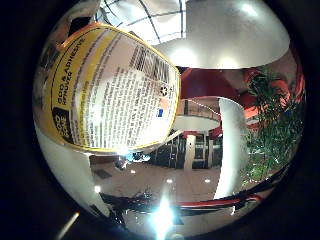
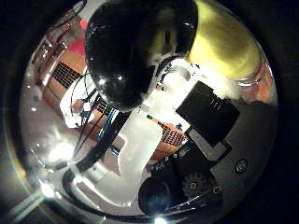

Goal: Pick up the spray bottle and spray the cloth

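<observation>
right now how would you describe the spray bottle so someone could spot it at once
Start from the hand, whose white and black parts show in the thumb side view. Close against its palm is the spray bottle, its white printed label edged in yellow filling much of the little finger side view, unlike anything else in sight.

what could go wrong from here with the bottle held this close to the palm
1. The spray bottle fills much of the little finger side view, label toward the palm, and no cloth shows in either view, so a spray may well miss it.
2. In the thumb side view the hand has its black thumb beside the bottle's yellow body; if the hold is uneven, the bottle could twist or slip when the trigger is pressed.
</observation>
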Robot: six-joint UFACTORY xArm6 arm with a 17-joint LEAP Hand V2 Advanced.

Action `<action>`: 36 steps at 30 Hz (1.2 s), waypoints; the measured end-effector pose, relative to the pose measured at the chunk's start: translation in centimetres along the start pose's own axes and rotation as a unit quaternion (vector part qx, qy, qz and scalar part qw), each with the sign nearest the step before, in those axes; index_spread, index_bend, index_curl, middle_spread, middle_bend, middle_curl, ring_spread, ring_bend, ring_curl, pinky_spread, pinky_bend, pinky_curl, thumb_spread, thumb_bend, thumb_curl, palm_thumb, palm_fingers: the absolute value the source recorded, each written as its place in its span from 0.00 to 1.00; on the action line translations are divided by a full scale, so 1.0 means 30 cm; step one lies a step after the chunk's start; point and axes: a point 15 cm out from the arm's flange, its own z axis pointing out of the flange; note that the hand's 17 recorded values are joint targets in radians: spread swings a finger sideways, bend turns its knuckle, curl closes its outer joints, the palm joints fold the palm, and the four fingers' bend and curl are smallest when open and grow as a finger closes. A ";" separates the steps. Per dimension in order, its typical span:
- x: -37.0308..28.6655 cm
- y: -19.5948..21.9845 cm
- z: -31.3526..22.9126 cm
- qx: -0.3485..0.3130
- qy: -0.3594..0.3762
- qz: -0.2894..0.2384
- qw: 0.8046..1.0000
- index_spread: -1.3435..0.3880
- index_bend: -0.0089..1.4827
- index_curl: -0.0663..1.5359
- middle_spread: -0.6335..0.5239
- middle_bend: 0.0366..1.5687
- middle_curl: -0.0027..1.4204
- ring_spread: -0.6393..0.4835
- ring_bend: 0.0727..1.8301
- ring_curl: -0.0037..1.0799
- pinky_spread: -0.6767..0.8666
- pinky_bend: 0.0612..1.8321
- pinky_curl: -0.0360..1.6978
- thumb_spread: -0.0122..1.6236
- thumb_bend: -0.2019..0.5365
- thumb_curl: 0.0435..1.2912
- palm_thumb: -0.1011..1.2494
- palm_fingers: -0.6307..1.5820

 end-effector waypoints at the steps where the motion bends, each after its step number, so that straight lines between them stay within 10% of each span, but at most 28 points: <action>1: -0.005 0.005 -0.003 0.003 0.001 -0.003 1.000 0.66 0.77 0.50 0.46 0.89 0.45 0.39 0.74 0.68 0.32 0.55 0.83 0.66 0.26 0.53 0.82 0.80; 22: 0.005 -0.062 -0.038 0.018 -0.001 -0.019 1.000 0.66 0.77 0.50 0.46 0.89 0.45 0.38 0.72 0.70 0.32 0.55 0.82 0.66 0.26 0.52 0.82 0.80; 36: -0.483 -0.115 -0.219 0.198 -0.055 -0.203 0.957 0.66 0.75 0.50 0.46 0.88 0.45 0.41 0.75 0.66 0.32 0.54 0.82 0.64 0.25 0.53 0.83 0.81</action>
